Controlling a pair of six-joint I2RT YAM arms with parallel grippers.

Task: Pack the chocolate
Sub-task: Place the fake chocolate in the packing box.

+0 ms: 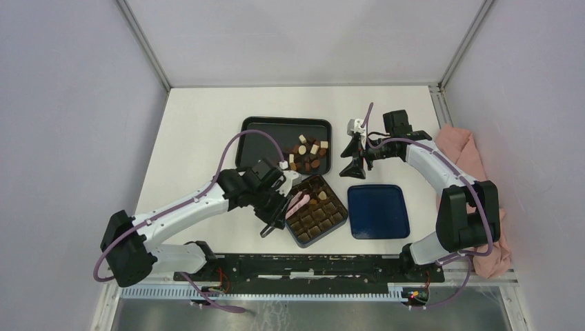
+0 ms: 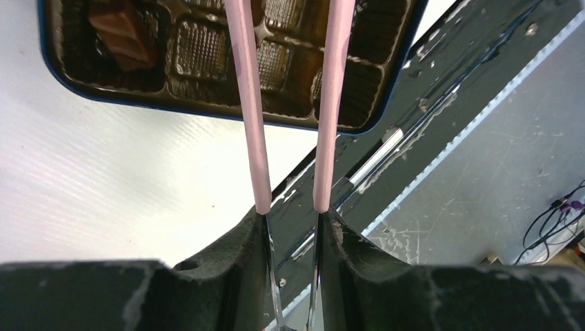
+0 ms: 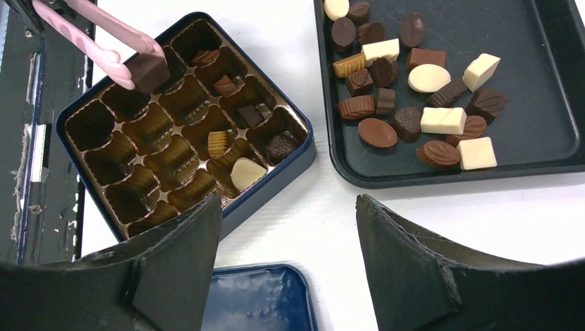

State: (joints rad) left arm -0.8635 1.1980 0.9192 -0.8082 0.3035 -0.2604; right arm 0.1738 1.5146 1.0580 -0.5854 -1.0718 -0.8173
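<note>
**Chocolate piece point(image 3: 148, 71) pinched over the box point(image 3: 272, 181)**

Nearest the arms lies the blue lid point(image 3: 255, 296). It is partly hidden behind the black fingers of the right gripper point(image 3: 288, 203), which hangs wide open and holds nothing. The left gripper point(image 2: 293, 219) squeezes the pink tweezers point(image 3: 96, 38). Its own camera cuts off their tips. Those tips pinch the square dark piece over a cup near the box's edge. I cannot tell if it touches the cup. A few pieces already sit in other cups. Farther back, the loose chocolates point(image 3: 414, 76) crowd one corner of the black tray point(image 3: 552, 103).
</note>
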